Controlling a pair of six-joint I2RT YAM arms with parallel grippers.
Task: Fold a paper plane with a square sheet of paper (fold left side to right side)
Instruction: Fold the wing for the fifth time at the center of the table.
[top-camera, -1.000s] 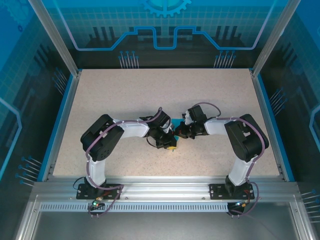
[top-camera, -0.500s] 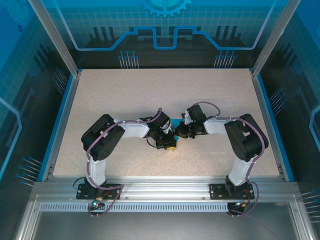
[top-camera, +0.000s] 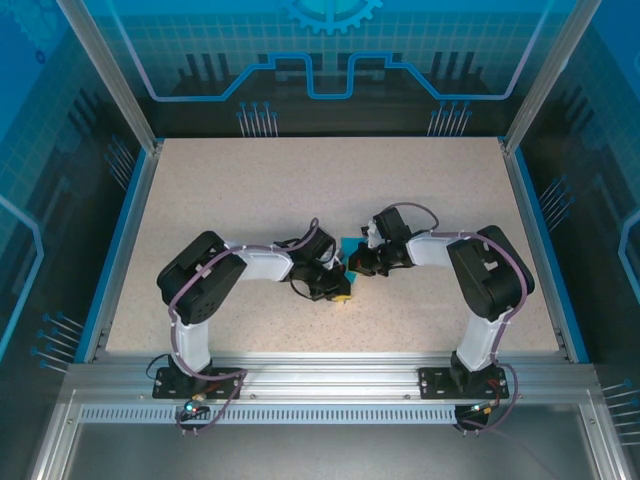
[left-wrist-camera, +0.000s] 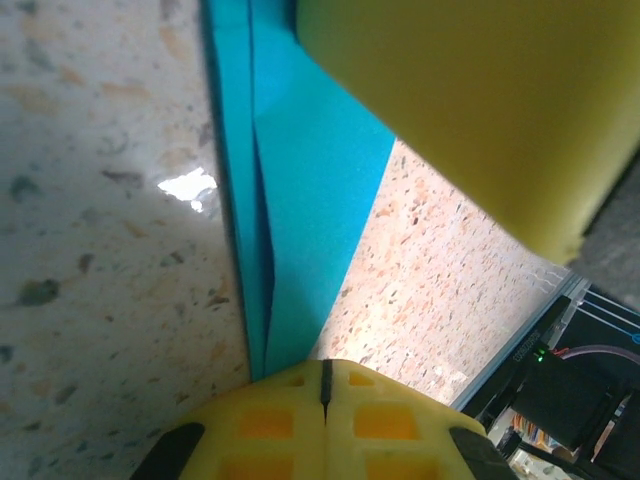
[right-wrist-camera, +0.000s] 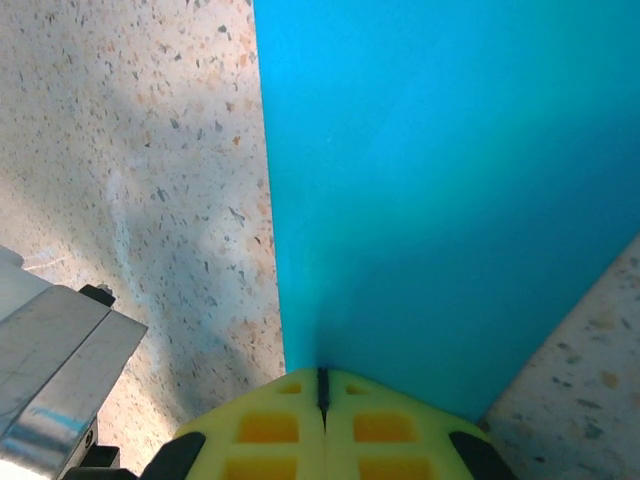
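The teal-blue paper (top-camera: 349, 245) lies mid-table, folded into a narrow layered shape, the paper plane, mostly hidden under both wrists. In the left wrist view its long creased edges (left-wrist-camera: 300, 180) run away from my left gripper (left-wrist-camera: 325, 375), which is shut with its yellow tips resting on the paper's near end. My right gripper (right-wrist-camera: 322, 378) is shut too, tips down on a broad flat panel of the paper (right-wrist-camera: 430, 200). From above, the left gripper (top-camera: 343, 293) and right gripper (top-camera: 355, 268) nearly meet. A yellow right finger (left-wrist-camera: 480, 100) looms over the paper.
The speckled beige table (top-camera: 250, 190) is bordered by a blue rim (top-camera: 125, 240) and aluminium frame posts. Both arm bases sit at the near edge on a metal rail (top-camera: 320, 375). A metal bracket (right-wrist-camera: 50, 350) shows low left in the right wrist view.
The left arm's forearm and wrist have drifted slightly left and lower. The right arm has barely moved. Both grippers stay shut on top of the paper.
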